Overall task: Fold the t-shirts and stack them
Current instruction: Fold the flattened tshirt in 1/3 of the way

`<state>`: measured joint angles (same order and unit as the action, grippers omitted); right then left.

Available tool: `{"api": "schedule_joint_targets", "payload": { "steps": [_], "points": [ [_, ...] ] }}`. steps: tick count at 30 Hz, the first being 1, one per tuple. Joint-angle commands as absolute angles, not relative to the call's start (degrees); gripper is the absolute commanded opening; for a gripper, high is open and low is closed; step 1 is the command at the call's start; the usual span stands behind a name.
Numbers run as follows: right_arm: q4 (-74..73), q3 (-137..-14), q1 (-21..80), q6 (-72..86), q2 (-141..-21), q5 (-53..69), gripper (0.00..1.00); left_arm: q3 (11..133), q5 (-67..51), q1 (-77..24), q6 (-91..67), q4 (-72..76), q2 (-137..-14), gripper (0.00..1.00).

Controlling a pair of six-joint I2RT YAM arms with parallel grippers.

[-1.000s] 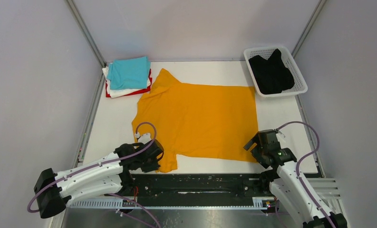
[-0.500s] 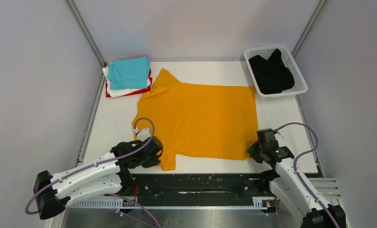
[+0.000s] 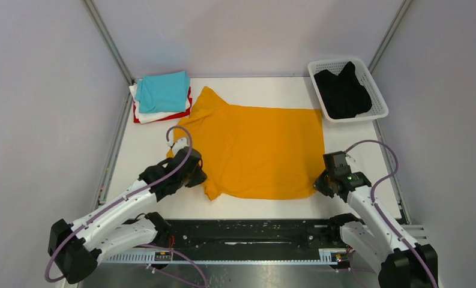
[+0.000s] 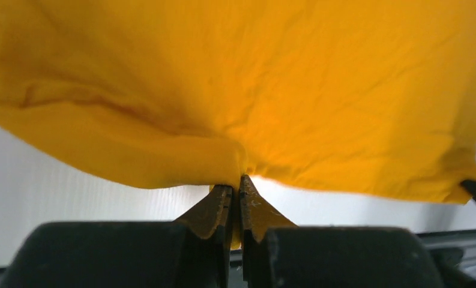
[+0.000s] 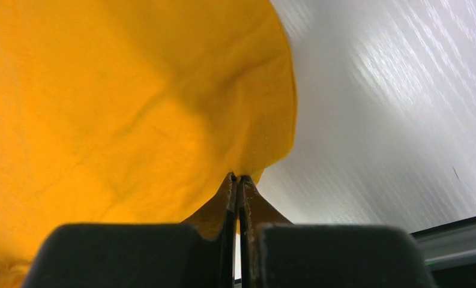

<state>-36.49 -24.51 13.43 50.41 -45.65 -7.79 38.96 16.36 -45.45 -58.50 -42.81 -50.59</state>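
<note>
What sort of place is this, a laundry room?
Likely a robotics lab cell, not a laundry room: a white table boxed in by plain grey panels, a left arm and right arm bolted at its near edge, gripping an orange-yellow t-shirt.

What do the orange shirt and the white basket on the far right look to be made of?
The orange-yellow t-shirt: soft matte cloth, likely cotton knit; it wrinkles and drapes where its near edge is lifted. The basket: stiff white plastic by the look, a moulded lattice of holes holding its shape.
</note>
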Motion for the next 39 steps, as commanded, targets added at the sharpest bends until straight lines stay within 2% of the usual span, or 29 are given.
{"api": "schedule_joint_targets", "payload": {
  "steps": [1,14,20,25,27,28,29,30,31,32,33,36,39],
  "points": [
    [-36.0,-31.8,13.2,44.4,-51.3,-8.0,0.0,43.0,9.2,-38.4,-50.0,-27.8,-54.3,0.0],
    [-31.2,-44.1,8.1,38.9,-67.5,-5.6,0.0,60.4,7.7,-26.5,-41.7,-27.3,-76.6,0.0],
    [-29.1,-48.5,5.1,38.4,-75.1,-3.7,0.04,64.6,9.0,-22.6,-40.1,-26.9,-82.7,0.0],
    [-27.3,-53.3,3.6,38.7,-82.9,-5.5,0.11,71.0,8.3,-20.4,-38.2,-25.7,-91.7,0.01],
    [-27.5,-56.8,2.4,39.0,-85.9,-7.5,0.15,75.2,8.1,-19.1,-37.1,-25.3,-96.9,0.08],
    [-27.3,-58.4,2.0,39.3,-87.2,-8.7,0.26,78.2,8.1,-18.4,-36.8,-26.0,-100.0,0.11],
    [-27.5,-59.8,1.9,39.4,-88.7,-9.5,0.45,81.4,7.7,-17.5,-36.5,-27.0,-102.9,0.15],
    [-28.5,-61.6,1.8,38.9,-89.5,-9.6,0.58,84.8,6.6,-16.5,-36.5,-28.9,-105.9,0.28],
    [-29.9,-63.3,1.8,38.3,-90.0,-9.7,0.63,88.1,5.4,-15.8,-36.4,-30.8,-108.0,0.5],
    [-30.7,-64.0,1.8,37.7,-89.8,-9.8,0.68,89.9,4.8,-15.1,-36.3,-31.7,-109.1,0.88],
    [-30.9,-63.9,1.8,37.0,-89.1,-10.1,0.75,90.7,4.7,-14.8,-36.3,-31.7,-109.2,0.98],
    [-31.2,-61.6,1.8,35.4,-85.0,-13.6,0.96,88.4,3.9,-14.8,-35.8,-30.7,-105.5,0.99],
    [-29.5,-57.1,2.2,34.8,-80.7,-10.0,0.99,81.6,-1.0,-14.8,-36.0,-28.0,-100.7,0.99]
  ]
}}
